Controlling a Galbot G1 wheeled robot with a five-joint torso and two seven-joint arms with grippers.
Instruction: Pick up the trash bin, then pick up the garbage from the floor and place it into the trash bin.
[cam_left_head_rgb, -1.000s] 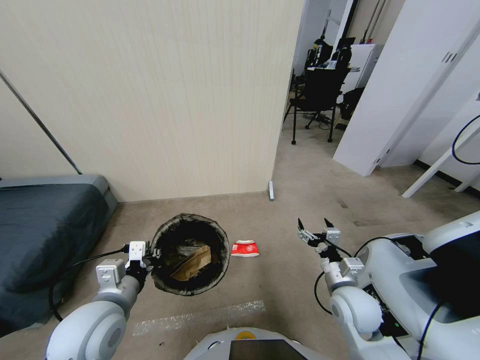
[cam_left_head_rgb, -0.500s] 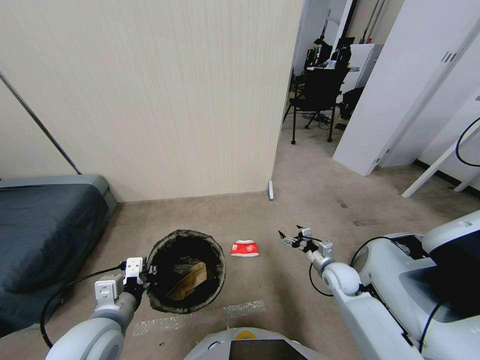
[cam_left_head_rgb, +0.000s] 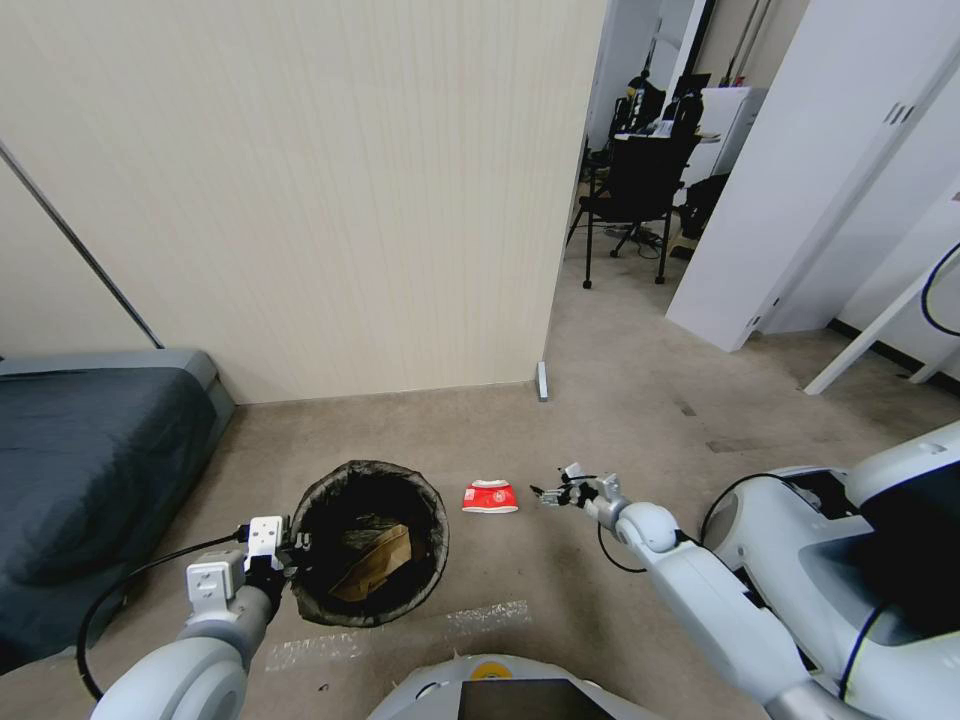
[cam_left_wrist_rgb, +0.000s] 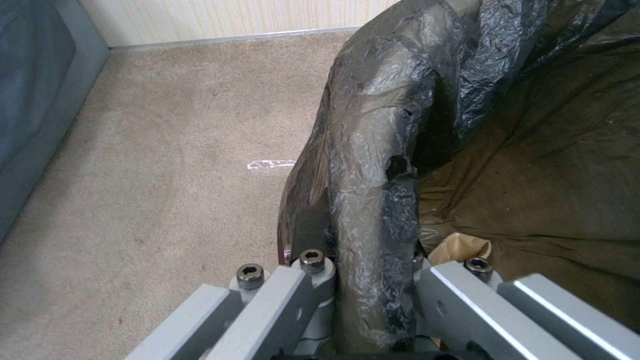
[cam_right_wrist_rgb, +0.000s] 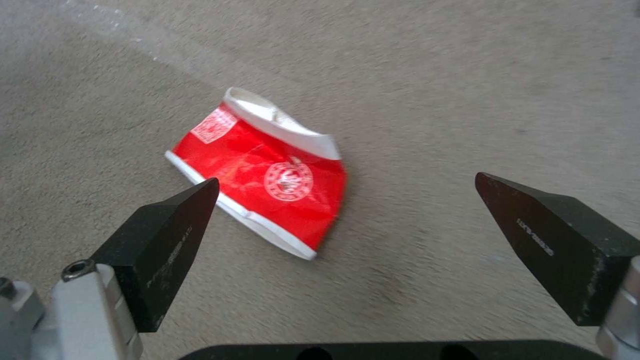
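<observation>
Landmark = trash bin (cam_left_head_rgb: 370, 543), held up off the carpet (cam_left_head_rgb: 600, 420) in front of the robot base. Left gripper (cam_left_wrist_rgb: 373, 280) is pinched on the bin's near-left rim, liner bunched between its fingers; brown paper (cam_left_head_rgb: 378, 560) is already inside. The red-and-white carton (cam_right_wrist_rgb: 263, 175), flattened, lies on the carpet just right of the bin. Right gripper (cam_right_wrist_rgb: 347, 220) hovers low just right of the carton, jaws spread wide, not touching it. Risks, my read: the carton lies flat, so the tips may skid it along the carpet or close over its top without biting; the thin liner could slip or tear at the left pinch.
</observation>
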